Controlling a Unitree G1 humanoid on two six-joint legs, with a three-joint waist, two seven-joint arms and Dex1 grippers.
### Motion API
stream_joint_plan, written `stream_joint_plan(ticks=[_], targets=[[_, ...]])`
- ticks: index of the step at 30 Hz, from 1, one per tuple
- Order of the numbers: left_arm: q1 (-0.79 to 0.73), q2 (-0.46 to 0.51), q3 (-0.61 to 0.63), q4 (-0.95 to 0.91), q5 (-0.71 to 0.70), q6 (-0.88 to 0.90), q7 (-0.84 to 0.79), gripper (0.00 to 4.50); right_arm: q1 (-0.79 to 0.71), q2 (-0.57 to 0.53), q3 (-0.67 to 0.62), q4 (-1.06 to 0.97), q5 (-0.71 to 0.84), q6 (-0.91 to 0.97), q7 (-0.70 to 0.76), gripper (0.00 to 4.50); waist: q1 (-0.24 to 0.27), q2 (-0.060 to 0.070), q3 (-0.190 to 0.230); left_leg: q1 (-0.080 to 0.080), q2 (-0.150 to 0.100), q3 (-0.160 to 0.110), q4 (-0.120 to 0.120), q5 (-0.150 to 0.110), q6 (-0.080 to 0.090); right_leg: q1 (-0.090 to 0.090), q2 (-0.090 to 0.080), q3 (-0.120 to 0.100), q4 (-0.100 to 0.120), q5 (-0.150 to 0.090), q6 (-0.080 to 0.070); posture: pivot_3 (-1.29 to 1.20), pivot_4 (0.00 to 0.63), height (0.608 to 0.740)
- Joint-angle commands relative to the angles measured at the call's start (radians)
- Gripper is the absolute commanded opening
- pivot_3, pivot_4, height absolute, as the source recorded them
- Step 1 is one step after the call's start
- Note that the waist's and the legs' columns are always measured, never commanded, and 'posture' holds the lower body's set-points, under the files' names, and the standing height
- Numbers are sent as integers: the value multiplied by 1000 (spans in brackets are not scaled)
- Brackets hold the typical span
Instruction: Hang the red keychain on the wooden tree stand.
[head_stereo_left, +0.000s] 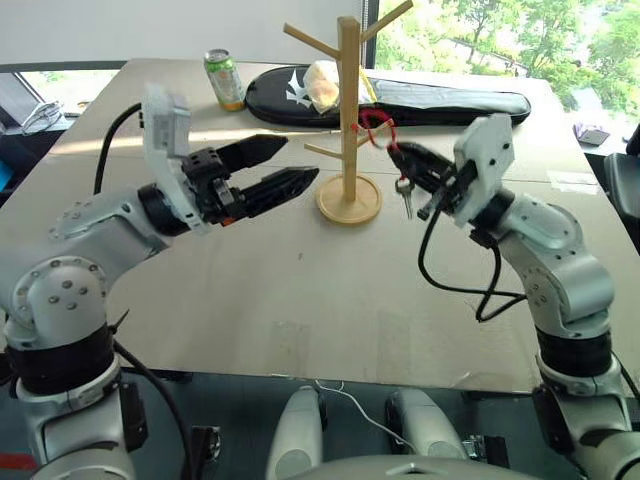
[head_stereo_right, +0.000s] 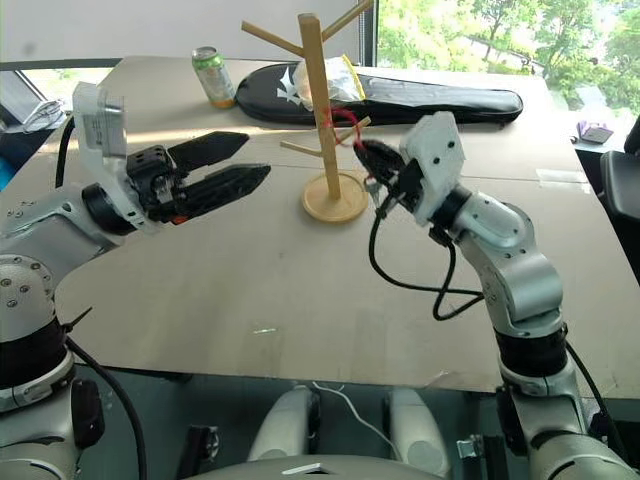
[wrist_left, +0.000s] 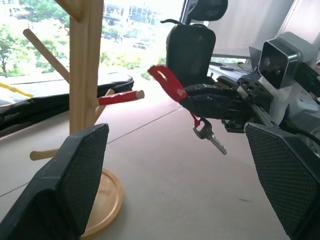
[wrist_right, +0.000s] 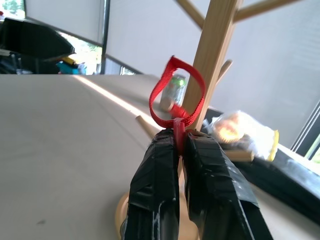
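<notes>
The wooden tree stand (head_stereo_left: 348, 110) rises from its round base (head_stereo_left: 349, 203) at the middle of the table. Just right of its pole, my right gripper (head_stereo_left: 402, 160) is shut on the red keychain (head_stereo_left: 377, 127), pinching the strap below the loop (wrist_right: 177, 95). The silver key (wrist_left: 212, 138) dangles under the fingers. In the left wrist view the loop (wrist_left: 167, 82) is close to a red-wrapped peg (wrist_left: 120, 96) but a little apart from it. My left gripper (head_stereo_left: 298, 160) hovers open and empty left of the stand, pointing at it.
A green soda can (head_stereo_left: 224, 78) stands at the back left of the table (head_stereo_left: 300, 300). Behind the stand lies a long black bag (head_stereo_left: 430, 100) with a wrapped packet (head_stereo_left: 322, 85) on it. A black office chair (wrist_left: 195, 45) is beyond the table.
</notes>
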Motion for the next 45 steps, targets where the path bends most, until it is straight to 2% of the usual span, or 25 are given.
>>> stream_joint_plan(ticks=[1, 10, 17, 23, 39, 42, 45], targets=[[-23, 12, 14, -18, -25, -11, 26, 4500, -33, 13, 26, 67, -71, -90, -36, 38, 0, 0, 0, 0, 0, 0, 0, 0, 0, 0, 0, 0, 0, 0, 0, 0, 150, 740], [-13, 36, 26, -26, -56, -12, 44, 4500, -17, 43, -4, 58, -8, -130, -1, 38, 0, 0, 0, 0, 0, 0, 0, 0, 0, 0, 0, 0, 0, 0, 0, 0, 150, 740], [-15, 47, 22, -19, -65, -20, 44, 4500, 36, 17, -1, 18, 60, -114, 62, 38, 1, 0, 0, 0, 0, 0, 0, 0, 0, 0, 0, 0, 0, 0, 0, 0, 150, 740], [-26, 48, 10, -12, -59, -27, 34, 4500, 24, -9, 63, 69, -9, -111, 64, 38, 0, 0, 0, 0, 0, 0, 0, 0, 0, 0, 0, 0, 0, 0, 0, 0, 150, 740], [-22, 52, 14, -23, -58, -33, 38, 4500, -46, -1, 78, 121, -88, -92, 25, 38, 1, 0, 0, 0, 0, 0, -1, 0, 0, 0, 0, 0, -1, 0, 0, 0, 150, 740], [-23, 55, 13, -21, -54, -35, 34, 4500, -43, -10, 76, 122, -80, -84, 46, 1199, 1, 0, 0, 0, 0, 0, -1, 0, 0, 0, 0, 0, -1, 0, 0, 0, 150, 740], [-20, 65, 16, -17, -49, -36, 26, 4500, -21, -53, 54, 97, -53, -62, 93, 2670, 2, 0, 0, 0, 0, 0, -1, 0, 0, 0, 0, 0, -1, 0, 0, 0, 150, 740]])
